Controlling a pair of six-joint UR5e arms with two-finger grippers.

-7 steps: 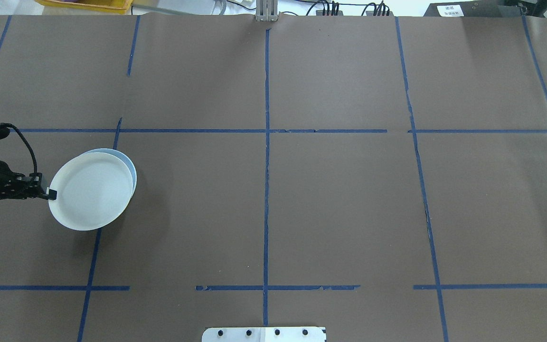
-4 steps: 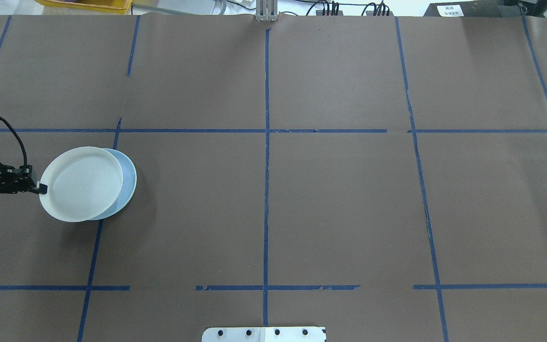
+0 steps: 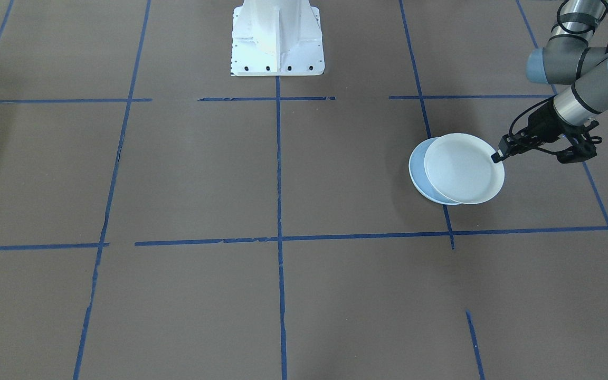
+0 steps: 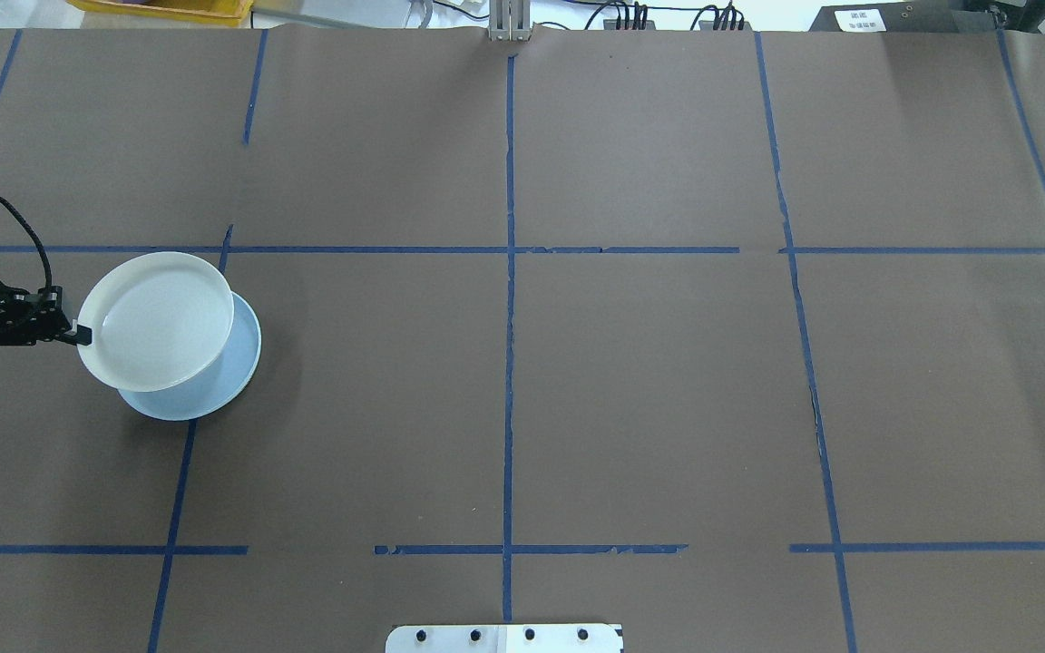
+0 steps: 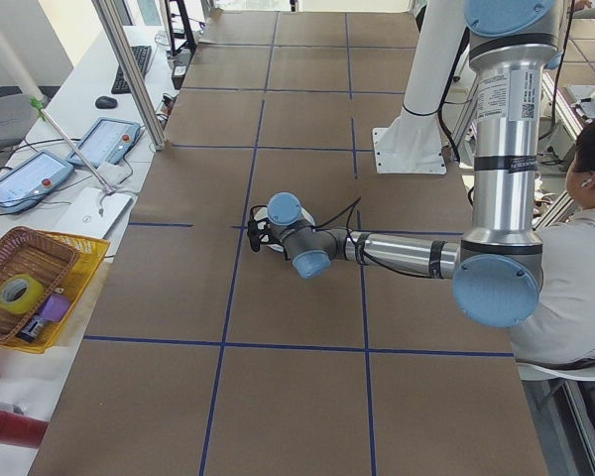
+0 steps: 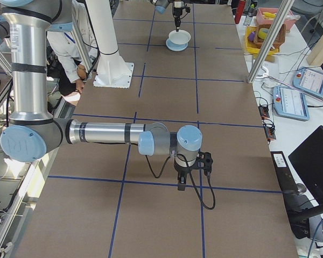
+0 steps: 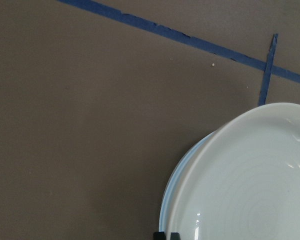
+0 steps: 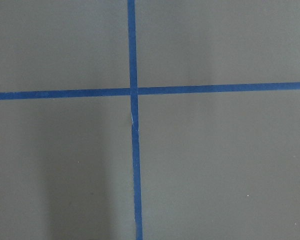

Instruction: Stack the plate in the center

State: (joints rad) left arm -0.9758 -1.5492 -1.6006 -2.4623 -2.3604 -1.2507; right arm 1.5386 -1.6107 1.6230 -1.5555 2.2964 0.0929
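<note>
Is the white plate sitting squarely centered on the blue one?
No, the white plate is offset, leaving a crescent of the blue plate exposed.

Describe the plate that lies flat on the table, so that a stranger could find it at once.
Look at the table's left side in the overhead view, where the left pincer grips a white plate by its rim. The pale blue plate lies on the brown paper, partly hidden beneath it. It is bluer, and nothing grips it.

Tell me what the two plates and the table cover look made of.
White plate: likely glazed ceramic or melamine; glossy highlights, faint concentric rings. Blue plate: probably similar, smooth, pale blue-grey. Table cover: matte brown paper-like sheets, seams showing, marked with blue tape.
</note>
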